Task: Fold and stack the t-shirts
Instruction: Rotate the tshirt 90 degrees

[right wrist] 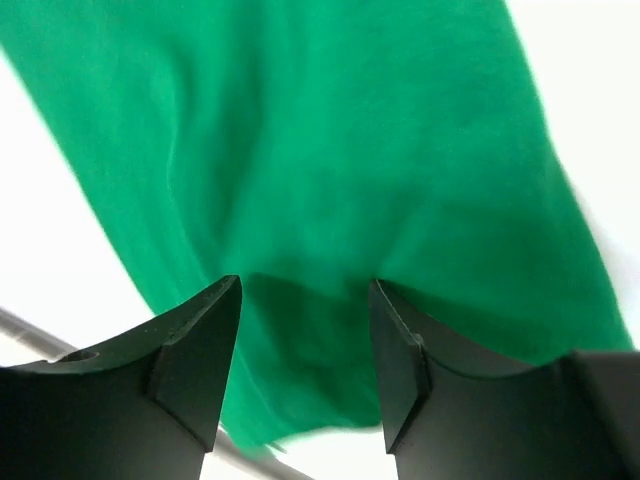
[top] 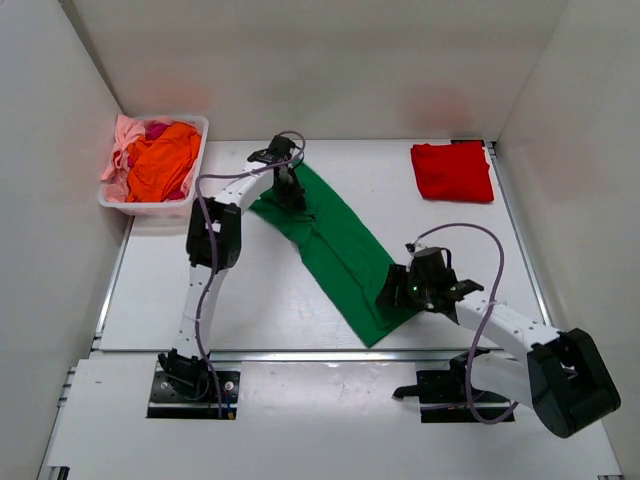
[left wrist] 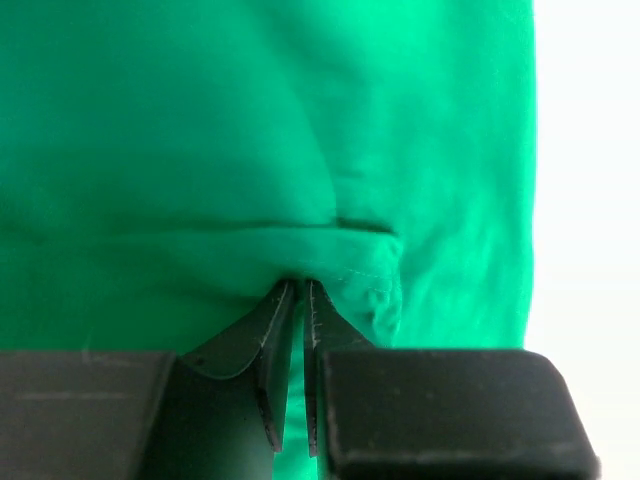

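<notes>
A dark green t-shirt (top: 340,250), folded into a long strip, lies slanted across the table from back left to front right. My left gripper (top: 292,200) is at its far end. In the left wrist view its jaws (left wrist: 302,283) are pinched onto a raised fold of the green cloth (left wrist: 250,130). My right gripper (top: 390,298) hovers over the strip's near end. In the right wrist view it (right wrist: 305,283) stands open above the green cloth (right wrist: 330,150), holding nothing. A folded red t-shirt (top: 452,170) lies at the back right.
A white basket (top: 198,125) at the back left holds orange (top: 162,165), pink (top: 122,140) and magenta shirts in a heap. White walls close in the table on the left, back and right. The table's near edge runs just below the green strip's end.
</notes>
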You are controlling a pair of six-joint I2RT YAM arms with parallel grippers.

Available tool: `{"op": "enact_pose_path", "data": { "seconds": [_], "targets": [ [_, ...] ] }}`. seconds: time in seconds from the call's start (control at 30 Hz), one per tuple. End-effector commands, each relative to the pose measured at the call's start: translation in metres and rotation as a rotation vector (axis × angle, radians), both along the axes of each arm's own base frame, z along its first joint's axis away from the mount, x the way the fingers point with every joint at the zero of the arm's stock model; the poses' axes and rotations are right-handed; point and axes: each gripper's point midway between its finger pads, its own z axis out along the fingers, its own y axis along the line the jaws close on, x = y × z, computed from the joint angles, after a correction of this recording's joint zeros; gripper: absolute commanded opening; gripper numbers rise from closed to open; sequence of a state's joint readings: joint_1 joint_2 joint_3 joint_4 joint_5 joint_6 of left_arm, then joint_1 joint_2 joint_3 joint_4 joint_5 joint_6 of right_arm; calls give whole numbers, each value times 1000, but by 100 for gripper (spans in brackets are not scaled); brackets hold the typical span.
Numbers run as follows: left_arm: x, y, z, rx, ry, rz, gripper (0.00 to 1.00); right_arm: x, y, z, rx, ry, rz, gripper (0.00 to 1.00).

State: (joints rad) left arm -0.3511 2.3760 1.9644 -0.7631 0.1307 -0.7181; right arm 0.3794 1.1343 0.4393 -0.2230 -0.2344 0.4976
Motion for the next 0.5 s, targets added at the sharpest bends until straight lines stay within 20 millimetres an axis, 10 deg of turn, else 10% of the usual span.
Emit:
{"op": "enact_pose_path", "data": {
  "seconds": [0.0,0.13,0.27,0.47],
  "targets": [
    [28,25,-33,130,40,-30,21,-33,19,-12,73,109,-35,52],
    [73,25,-34,79,-19,-3,20,-46,45,-16,95,122,57,53],
    [65,31,-55,111,-9,-23,21,-55,81,-14,103,119,197,53],
    [99,11,-31,49,-151,-6,22,-67,126,-11,109,109,342,53]
  ]
}}
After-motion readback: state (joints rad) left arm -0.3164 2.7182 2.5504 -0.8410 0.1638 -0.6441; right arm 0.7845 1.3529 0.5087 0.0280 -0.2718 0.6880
